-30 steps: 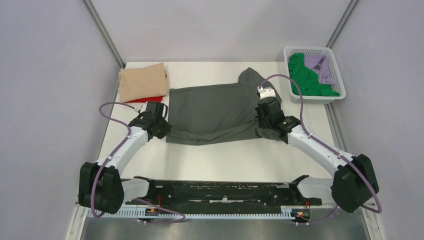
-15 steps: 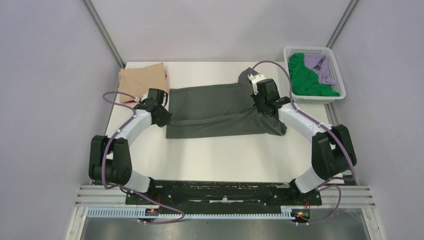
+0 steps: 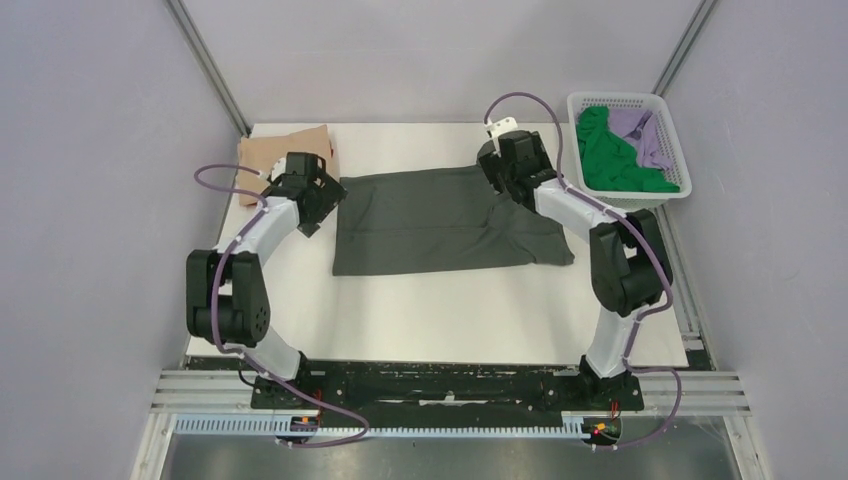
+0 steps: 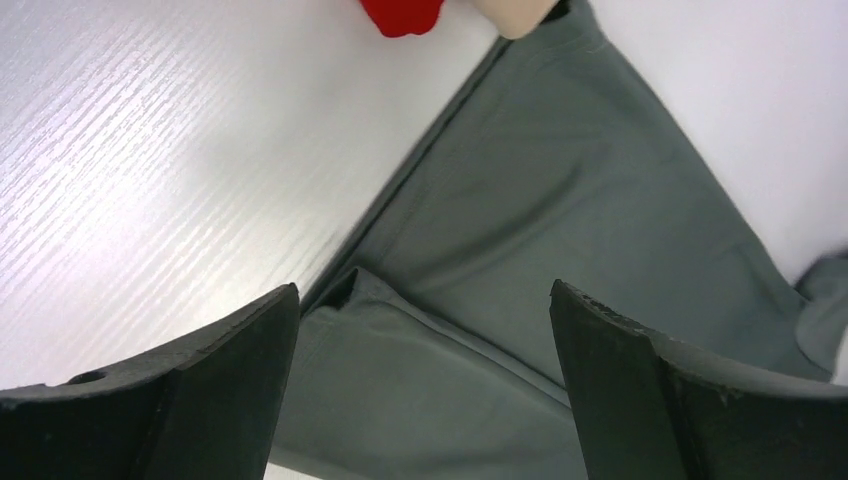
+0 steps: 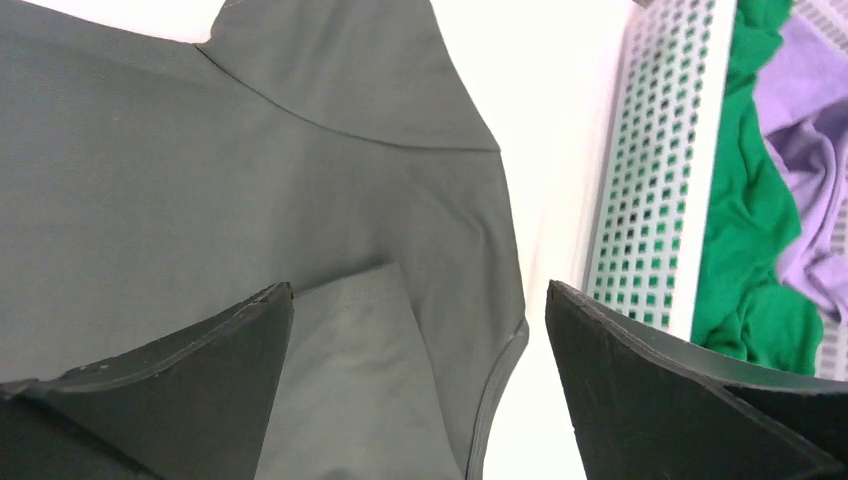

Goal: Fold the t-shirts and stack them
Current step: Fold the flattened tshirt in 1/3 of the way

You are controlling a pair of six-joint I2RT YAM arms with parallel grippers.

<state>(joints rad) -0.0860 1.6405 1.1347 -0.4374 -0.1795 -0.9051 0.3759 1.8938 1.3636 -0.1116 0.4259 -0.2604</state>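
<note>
The dark grey t-shirt [image 3: 440,220] lies flat mid-table, folded over lengthwise, with a sleeve sticking out at its right end. My left gripper [image 3: 322,205] hovers over its far left corner, jaws wide open with only grey cloth [image 4: 560,200] below them. My right gripper [image 3: 498,180] stands over the far right corner, also open and holding nothing; the folded edge [image 5: 350,380] lies beneath it. A folded tan t-shirt [image 3: 285,150] sits at the far left on a red one [image 4: 400,15]. Green [image 3: 610,155] and lilac [image 3: 640,130] t-shirts lie crumpled in the basket.
The white lattice basket [image 3: 620,100] stands at the far right corner, close to my right gripper [image 5: 420,290]. Grey walls enclose the table on three sides. Bare white tabletop [image 3: 440,310] lies between the shirt and the arm bases.
Both grippers carried the grey shirt's near edge to about the middle, folding it over. They then opened and let the cloth go.
</note>
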